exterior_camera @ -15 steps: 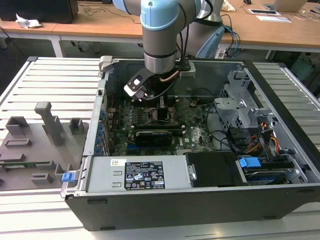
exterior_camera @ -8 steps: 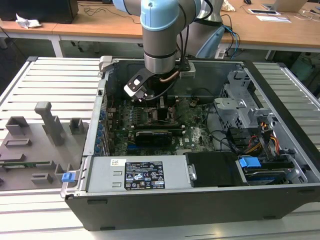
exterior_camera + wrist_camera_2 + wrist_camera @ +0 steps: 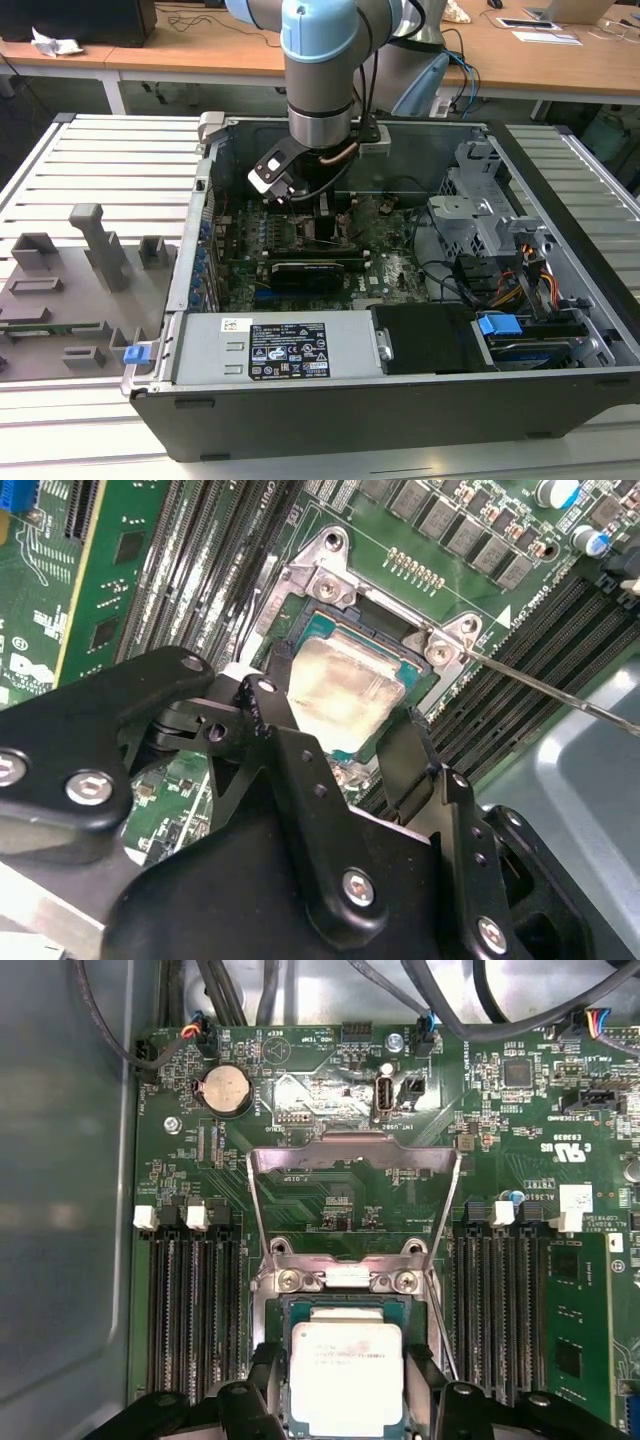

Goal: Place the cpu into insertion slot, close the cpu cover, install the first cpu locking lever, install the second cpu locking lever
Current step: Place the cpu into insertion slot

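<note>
The cpu [image 3: 345, 1380] [image 3: 340, 685], silvery-topped with a thin green rim, lies level in the insertion slot [image 3: 345, 1303] [image 3: 350, 608]. My gripper [image 3: 345, 1360] [image 3: 338, 715] [image 3: 318, 212] reaches down into the computer case, its black fingers [image 3: 266, 1375] open on either side of the chip. The cpu cover [image 3: 355, 1152] is swung back off the socket, its window frame standing over the board beyond the hinge. Thin wire locking levers [image 3: 258, 1215] [image 3: 545, 688] stand free beside the socket bracket.
Long black memory slots [image 3: 195, 1310] [image 3: 500, 1305] flank the socket on both sides. A grey case wall [image 3: 60, 1210] runs close by, and cables [image 3: 440, 1010] hang past the board's edge. The power supply [image 3: 285, 350], an expansion card [image 3: 305, 270] and the drive cage [image 3: 480, 210] crowd the case.
</note>
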{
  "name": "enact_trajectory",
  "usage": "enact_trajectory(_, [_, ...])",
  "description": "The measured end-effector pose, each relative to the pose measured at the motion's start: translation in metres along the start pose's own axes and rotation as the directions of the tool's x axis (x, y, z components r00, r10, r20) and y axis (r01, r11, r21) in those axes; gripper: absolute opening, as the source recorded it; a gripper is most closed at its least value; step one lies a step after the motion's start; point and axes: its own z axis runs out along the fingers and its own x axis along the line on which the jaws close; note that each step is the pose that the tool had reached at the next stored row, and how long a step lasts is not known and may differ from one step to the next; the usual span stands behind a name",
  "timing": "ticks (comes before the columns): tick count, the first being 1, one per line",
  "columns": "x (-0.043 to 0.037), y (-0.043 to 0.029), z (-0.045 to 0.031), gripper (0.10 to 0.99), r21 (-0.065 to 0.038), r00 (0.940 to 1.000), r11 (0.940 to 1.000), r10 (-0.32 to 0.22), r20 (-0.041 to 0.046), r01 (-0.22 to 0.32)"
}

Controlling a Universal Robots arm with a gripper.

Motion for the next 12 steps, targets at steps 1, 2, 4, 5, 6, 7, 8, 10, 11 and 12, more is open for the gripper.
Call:
enact_trajectory(1, [0.0000, 0.0001, -0.0017, 0.600, 0.000, 1.0000, 1.0000, 0.000, 0.0001, 0.000])
enact_trajectory(2, [0.0001, 0.0003, -0.0035, 0.600, 0.001, 1.0000, 1.0000, 0.000, 0.0000, 0.000])
enact_trajectory(4, [0.0001, 0.0004, -0.0033, 0.600, 0.001, 1.0000, 1.0000, 0.000, 0.0000, 0.000])
enact_trajectory(5, [0.0001, 0.0004, -0.0033, 0.600, 0.001, 1.0000, 1.0000, 0.000, 0.0001, 0.000])
enact_trajectory(6, [0.0001, 0.0004, -0.0035, 0.600, 0.001, 1.0000, 1.0000, 0.000, 0.0003, 0.000])
enact_trajectory(7, [0.0002, 0.0008, -0.0079, 0.600, 0.002, 1.0000, 1.0000, 0.000, 0.0002, 0.000])
enact_trajectory(8, [0.0003, 0.0012, -0.0092, 0.600, 0.004, 1.0000, 1.0000, 0.000, 0.0001, 0.000])
enact_trajectory(10, [-0.0021, 0.0014, -0.0095, 0.455, 0.009, 1.0000, 1.0000, 0.000, 0.0002, 0.000])
enact_trajectory(11, [-0.0040, 0.0014, -0.0096, 0.337, 0.009, 1.0000, 1.0000, 0.000, 0.0001, 0.000])
enact_trajectory(12, [-0.0050, 0.0014, -0.0101, 0.275, 0.010, 1.0000, 1.0000, 0.000, 0.0004, 0.000])
